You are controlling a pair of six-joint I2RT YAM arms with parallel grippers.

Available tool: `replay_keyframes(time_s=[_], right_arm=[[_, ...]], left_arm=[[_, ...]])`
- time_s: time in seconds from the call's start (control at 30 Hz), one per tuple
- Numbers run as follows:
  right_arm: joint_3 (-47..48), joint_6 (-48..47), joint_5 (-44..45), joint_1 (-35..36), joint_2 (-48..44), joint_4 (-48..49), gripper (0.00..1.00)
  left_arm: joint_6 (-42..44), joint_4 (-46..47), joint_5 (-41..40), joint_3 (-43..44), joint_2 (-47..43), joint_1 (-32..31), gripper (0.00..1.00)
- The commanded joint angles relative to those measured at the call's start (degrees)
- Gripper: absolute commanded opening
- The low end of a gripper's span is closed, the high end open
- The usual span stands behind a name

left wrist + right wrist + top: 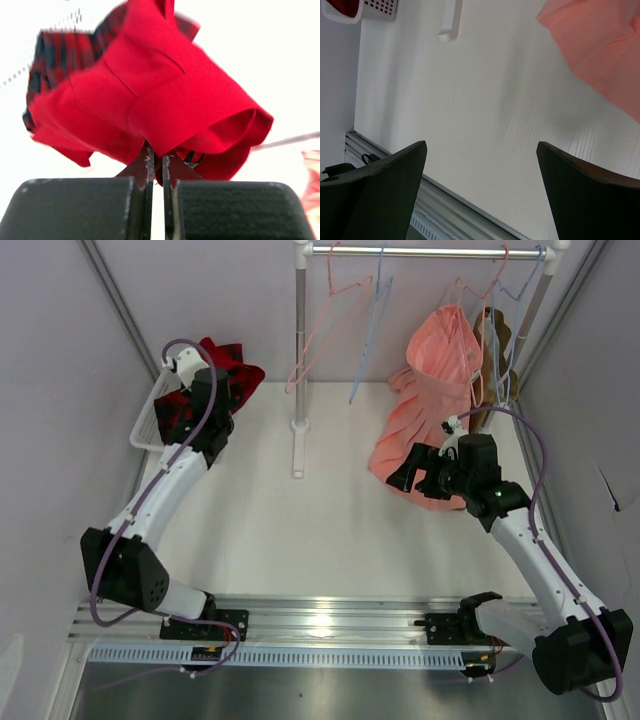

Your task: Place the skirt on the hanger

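Only the top view shows the whole desk [320, 530], bare across the centre between the two arms. The pink pleated skirt [425, 410] hangs from the rail [420, 252] at upper right. At upper left, by the white basket [145, 420], the skirt [240, 368] is bunched. The left wrist view shows the left end effector [156, 160] pinching it closed, with one plaid garment [60, 55] behind. Upper centre hang two bare hangers: the light-blue hanger [368, 345] and one pink hanger [320, 330]. The right end effector [480, 150] gapes wide and empty.
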Motion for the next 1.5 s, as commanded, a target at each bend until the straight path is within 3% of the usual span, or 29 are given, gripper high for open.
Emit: replay_keyframes(time_s=[0.0, 0.3, 0.5, 0.73, 0.93, 1.13, 1.27, 1.47], right_arm=[[0.5, -1.0, -0.2, 0.4, -1.6, 3.1, 1.0], [2.3, -0.3, 0.2, 0.5, -3.5, 3.3, 0.99], [3.5, 0.5, 0.5, 1.1, -4.9, 2.8, 0.99], [3.4, 1.5, 2.0, 2.7, -6.7, 1.7, 0.99], [2.6, 2.6, 3.0, 4.5, -8.7, 1.1, 0.99], [0.2, 5.2, 4.8, 8.4, -9.1, 1.8, 0.99], [-3.2, 7.7, 9.2, 15.1, -7.0, 3.8, 0.99], [-7.3, 13.4, 18.0, 27.5, -2.9, 9.2, 0.99]], left_arm=[[3.6, 4.5, -3.9, 1.7, -7.3, -2.0, 0.0], [11.1, -2.1, -8.1, 8.1, -17.6, -12.6, 0.0], [10.8, -9.3, -10.2, 10.3, -21.9, -19.2, 0.0], [7.6, -13.4, -12.4, 6.5, -23.8, -29.6, 0.0], [-0.8, -14.1, -6.4, -2.3, -25.2, -34.0, 0.0], [-13.1, -8.9, 4.2, -20.5, -26.5, -35.2, 0.0], [-17.3, -4.7, 10.3, -31.8, -27.3, -35.6, 0.0], [-18.4, -2.6, 14.7, -38.8, -28.1, -36.0, 0.0]])
